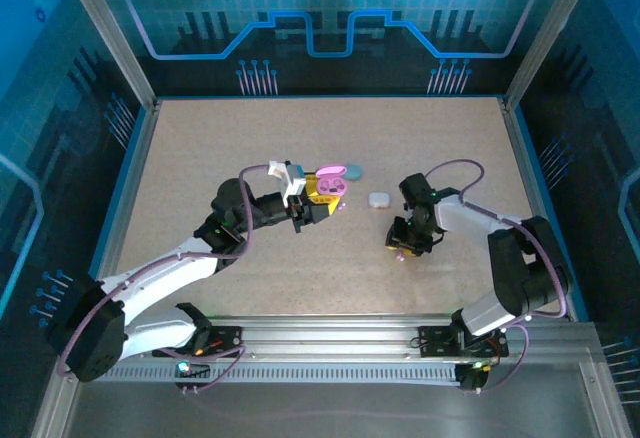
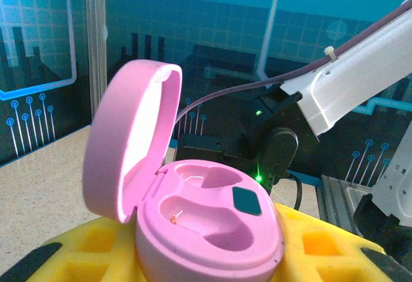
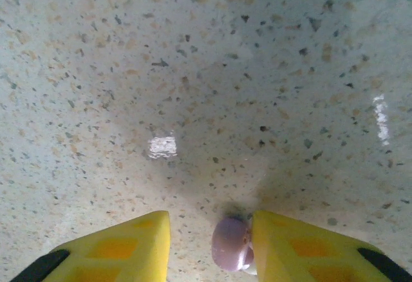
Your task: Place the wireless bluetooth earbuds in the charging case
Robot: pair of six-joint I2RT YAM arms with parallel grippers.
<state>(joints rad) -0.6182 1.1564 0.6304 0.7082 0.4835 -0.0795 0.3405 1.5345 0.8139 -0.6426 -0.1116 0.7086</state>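
My left gripper is shut on the pink charging case, held above the table's middle. In the left wrist view the case sits between the yellow fingers with its lid swung up and both earbud wells bare. My right gripper points down at the table to the right of centre. In the right wrist view a purple earbud lies on the table between the yellow pads of the right gripper. It touches the right pad, with a gap to the left pad.
A small white case lies on the speckled table between the two grippers. A light blue case lies just behind the pink one. The right arm crosses the left wrist view beyond the case.
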